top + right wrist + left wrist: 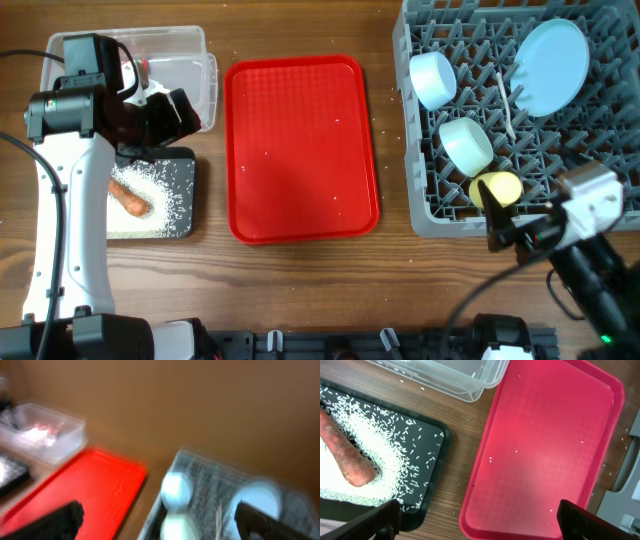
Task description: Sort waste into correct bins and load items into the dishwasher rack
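Note:
The grey dishwasher rack at right holds the pale blue plate, two pale bowls, the yellow cup and the white spoon. The black tray at left holds the orange carrot on white rice; both also show in the left wrist view. The clear tub holds the red wrapper. My left gripper is open and empty above the table between black tray and red tray. My right gripper is open and empty near the rack's front.
The flat red tray lies in the middle with a few stray rice grains on it. A few grains also lie on the wood around it. The right wrist view is blurred.

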Controlling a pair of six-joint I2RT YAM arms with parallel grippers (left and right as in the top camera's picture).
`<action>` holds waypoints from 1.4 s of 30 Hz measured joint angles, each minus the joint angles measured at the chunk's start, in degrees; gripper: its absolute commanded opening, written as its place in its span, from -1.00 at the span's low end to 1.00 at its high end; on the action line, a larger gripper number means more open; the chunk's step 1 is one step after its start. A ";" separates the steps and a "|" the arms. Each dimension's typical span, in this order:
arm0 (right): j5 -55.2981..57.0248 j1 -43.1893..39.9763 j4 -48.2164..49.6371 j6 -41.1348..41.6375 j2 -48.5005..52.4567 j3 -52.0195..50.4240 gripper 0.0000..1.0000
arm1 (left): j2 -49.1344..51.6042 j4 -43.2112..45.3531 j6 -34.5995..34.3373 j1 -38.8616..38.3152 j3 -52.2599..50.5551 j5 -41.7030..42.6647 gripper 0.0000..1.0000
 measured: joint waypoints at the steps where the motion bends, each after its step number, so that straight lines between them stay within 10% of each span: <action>1: 0.07 0.02 6.16 0.79 -1.73 -5.27 1.00 | 0.00 0.00 0.00 0.00 0.00 0.00 1.00; 7: 1.44 0.02 42.38 12.33 -15.34 -42.40 1.00 | 0.00 -0.02 0.00 0.00 0.00 0.00 1.00; 13: 1.57 0.68 48.13 15.93 -27.65 -60.46 1.00 | 0.00 -0.04 0.00 0.00 0.00 -0.02 1.00; 42: 1.57 0.68 46.51 16.37 -31.65 -65.31 0.99 | -1.46 0.04 0.00 -0.02 -0.07 -0.07 1.00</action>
